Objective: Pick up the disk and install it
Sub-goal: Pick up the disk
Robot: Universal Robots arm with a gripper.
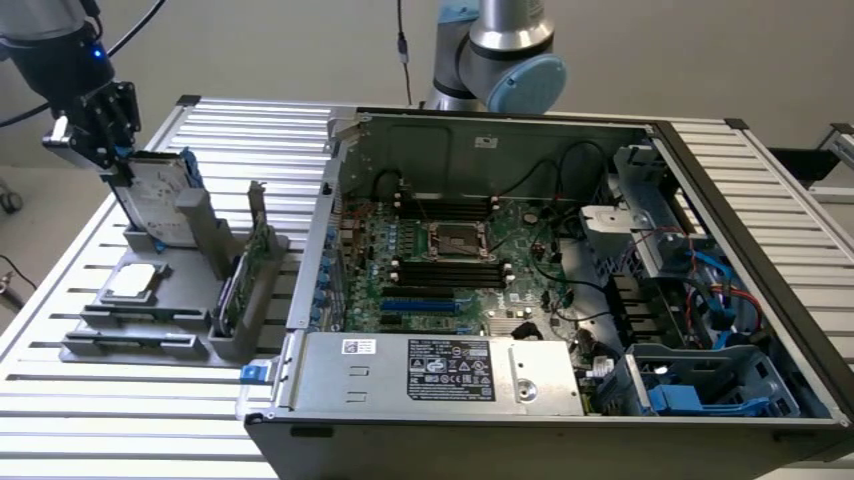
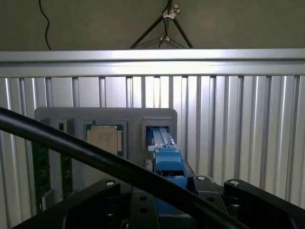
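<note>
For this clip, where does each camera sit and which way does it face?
Exterior view: off the arm, above, looking down on the open computer case, the parts holder and slatted table; arm and claw show at the disk.
Wrist view: on the wrist, looking along the disk to the holder; claw body shows.
Shared: disk, holder, table.

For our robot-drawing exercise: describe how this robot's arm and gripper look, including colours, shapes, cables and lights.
The arm is silver-grey metal tubing with a rounded light-blue joint cap. The gripper is black and blocky, with a small blue light above it. A thick black cable crosses in front of the wrist camera.
</note>
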